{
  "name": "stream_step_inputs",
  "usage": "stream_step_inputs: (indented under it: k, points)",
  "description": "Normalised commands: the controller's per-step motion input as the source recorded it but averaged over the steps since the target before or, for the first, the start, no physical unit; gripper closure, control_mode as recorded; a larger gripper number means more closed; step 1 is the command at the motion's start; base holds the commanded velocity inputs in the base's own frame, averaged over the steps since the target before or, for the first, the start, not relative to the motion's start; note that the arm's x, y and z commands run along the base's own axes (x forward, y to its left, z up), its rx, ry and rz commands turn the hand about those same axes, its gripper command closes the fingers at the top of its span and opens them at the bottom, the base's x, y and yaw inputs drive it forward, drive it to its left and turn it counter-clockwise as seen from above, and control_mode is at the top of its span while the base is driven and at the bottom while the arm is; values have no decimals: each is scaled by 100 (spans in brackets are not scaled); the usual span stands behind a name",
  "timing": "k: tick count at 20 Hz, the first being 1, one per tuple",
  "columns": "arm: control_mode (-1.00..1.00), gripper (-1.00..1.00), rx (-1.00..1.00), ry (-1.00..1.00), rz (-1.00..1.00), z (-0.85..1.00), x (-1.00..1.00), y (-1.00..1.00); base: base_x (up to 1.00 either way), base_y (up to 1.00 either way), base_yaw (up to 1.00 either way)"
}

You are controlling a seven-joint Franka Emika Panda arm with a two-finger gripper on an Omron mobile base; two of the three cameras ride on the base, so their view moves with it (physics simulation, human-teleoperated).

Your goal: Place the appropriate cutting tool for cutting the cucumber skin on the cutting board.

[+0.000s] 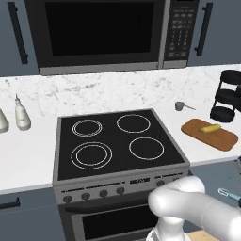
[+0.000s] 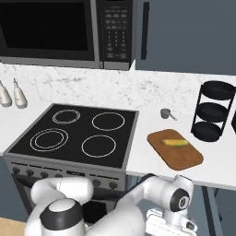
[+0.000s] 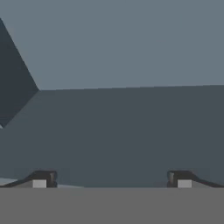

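Already the cucumber (image 1: 209, 128) lies on the cutting board (image 1: 221, 140) at right of the frame, awaiting peeling. Low at the lower-right edge, the cutting tool (image 1: 228, 193) sits apart. The gripper (image 3: 111, 183) hangs spread wide, empty, facing grey panels.

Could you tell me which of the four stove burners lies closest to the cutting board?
The front right burner, nearest the stove's right edge, lies closest to the cutting board holding the cucumber.

cucumber (image 2: 175, 143) on cutting board (image 2: 184, 161) — right of stove (image 2: 73, 138) | rack (image 2: 209, 113) behind
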Motion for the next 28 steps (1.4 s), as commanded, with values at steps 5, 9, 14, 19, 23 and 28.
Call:
stream_step_inputs:
  k: [5,9,14,19,23,28]
  points:
    - [-100,-100,-6,-2,4,47,31,0,0,0,0]
    - [-100,-100,-4,-17,12,2,61,0,0,0,0]
    - [-100,-100,-1,-25,18,0,57,-8,0,0,0]
    - [-100,-100,0,-17,17,-4,35,-13,0,0,0]
    - [-100,-100,0,-2,13,-41,17,-1,0,0,0]
    - [-100,-100,1,0,12,-38,32,0,0,0,0]
